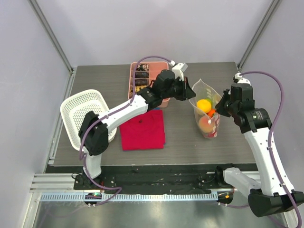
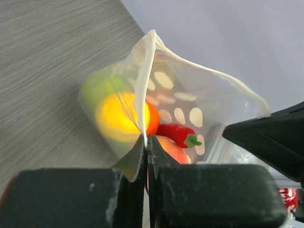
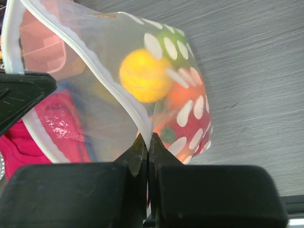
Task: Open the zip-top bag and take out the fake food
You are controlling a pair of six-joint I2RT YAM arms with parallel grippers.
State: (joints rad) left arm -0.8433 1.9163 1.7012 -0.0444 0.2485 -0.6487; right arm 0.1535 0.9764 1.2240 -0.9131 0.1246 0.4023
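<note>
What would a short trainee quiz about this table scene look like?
1. True or false: the left gripper and the right gripper are each shut on an edge of the zip-top bag.
2. What colour is the cloth lying flat between the white basket and the bag?
3. Where is the fake food? A: in the basket. B: inside the bag. C: on the cloth.
Key: 1 true; 2 red; 3 B.
</note>
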